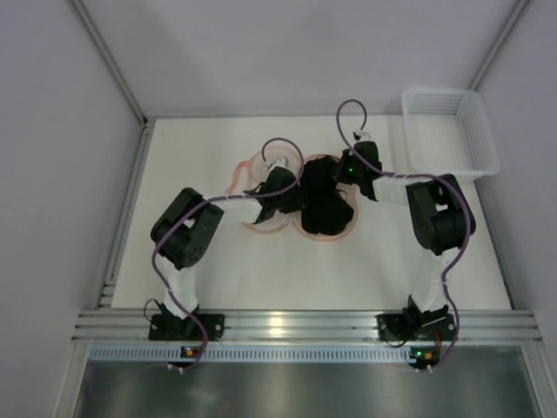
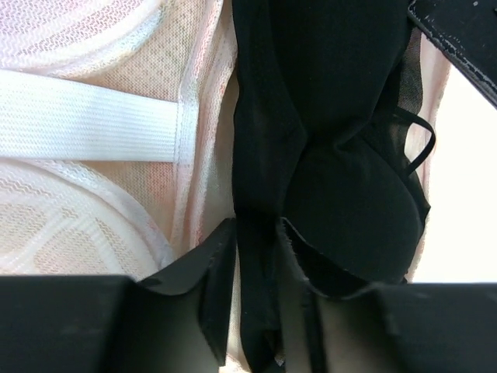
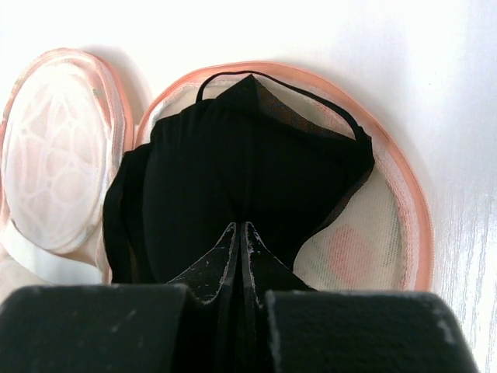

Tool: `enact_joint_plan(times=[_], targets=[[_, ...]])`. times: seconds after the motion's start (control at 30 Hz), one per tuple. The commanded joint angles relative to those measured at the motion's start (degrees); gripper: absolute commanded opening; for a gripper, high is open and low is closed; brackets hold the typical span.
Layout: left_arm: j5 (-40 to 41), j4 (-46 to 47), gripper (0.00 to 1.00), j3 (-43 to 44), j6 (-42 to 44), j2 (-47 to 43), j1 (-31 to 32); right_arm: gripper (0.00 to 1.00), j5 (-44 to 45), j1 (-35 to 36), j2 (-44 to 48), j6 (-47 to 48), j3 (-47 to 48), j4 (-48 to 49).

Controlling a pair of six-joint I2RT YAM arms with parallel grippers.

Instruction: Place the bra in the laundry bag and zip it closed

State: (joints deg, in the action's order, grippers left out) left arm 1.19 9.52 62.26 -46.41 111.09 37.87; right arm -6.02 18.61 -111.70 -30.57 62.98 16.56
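A: What stands around the table (image 1: pixel 226 270)?

B: Pale grey walls. One wall (image 1: pixel 296 52) is behind it, and one is on each side. A thin metal post (image 1: pixel 104 57) goes up from its far left corner, and another from its far right corner.

A: And the table top?

B: White and smooth, under soft, even light.

A: What is at its near edge?

B: A metal rail (image 1: pixel 296 326) with a bright glare, and below that a dull metal sheet (image 1: pixel 296 387).

A: Anything else?

B: A white mesh basket (image 1: pixel 444 131) on its far right corner.

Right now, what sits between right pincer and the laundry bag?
The black bra, spread over the laundry bag's open half; the right pincer pinches its fabric. Shown in the right wrist view.
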Motion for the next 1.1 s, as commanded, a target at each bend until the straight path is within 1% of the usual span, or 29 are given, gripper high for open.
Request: enact_joint_plan(times=[0.0, 0.03, 0.1, 0.13, 0.27, 0.37, 0.47, 0.73, 1.03, 1.07], targets=[[0.74, 3.74, 0.30, 1.02, 0.18, 1.32, 0.45, 0.00, 0.31, 0.55, 1.57, 0.16, -0.31, 2.25], [0.66, 4.10, 0.27, 0.93, 0.01, 1.41, 0.45, 0.00, 0.48, 0.55, 1.57, 0.33, -0.31, 2.16], [0.74, 5.07, 0.06, 0.76, 0.27, 1.50, 0.45, 0.00, 1.01, 0.55, 1.84, 0.86, -0.31, 1.90], [0.66, 5.07, 0.00, 1.02, 0.44, 1.33, 0.45, 0.00, 1.27, 0.55, 2.10, 1.12, -0.40, 1.64], [0.39, 4.11, 0.00, 2.25, 3.60, -0.87, 0.37, 0.00, 3.47, 0.46, 3.32, 2.53, -0.40, 0.50], [1.18, -1.14, 0.00, 5.23, 6.41, -2.37, 0.19, 0.00, 4.70, 0.37, 4.82, 3.32, -0.93, 0.67], [2.50, -2.57, 0.00, 5.85, 7.30, -2.81, 0.01, 0.00, 5.75, 0.37, 6.14, 4.11, -1.72, 1.37], [1.53, -5.92, 0.00, 6.65, 7.21, -0.35, -2.62, 0.00, 5.76, 0.37, 5.44, 4.29, -2.78, 0.76], [-0.93, -8.29, 0.00, 8.93, 9.50, 1.67, -2.71, 0.00, 5.76, 0.46, 4.48, 4.64, -2.78, -2.23], [-2.84, -8.29, 0.00, 9.11, 9.85, 1.50, -2.71, 0.00, 5.76, 0.37, 4.39, 4.81, -2.43, -3.45]])
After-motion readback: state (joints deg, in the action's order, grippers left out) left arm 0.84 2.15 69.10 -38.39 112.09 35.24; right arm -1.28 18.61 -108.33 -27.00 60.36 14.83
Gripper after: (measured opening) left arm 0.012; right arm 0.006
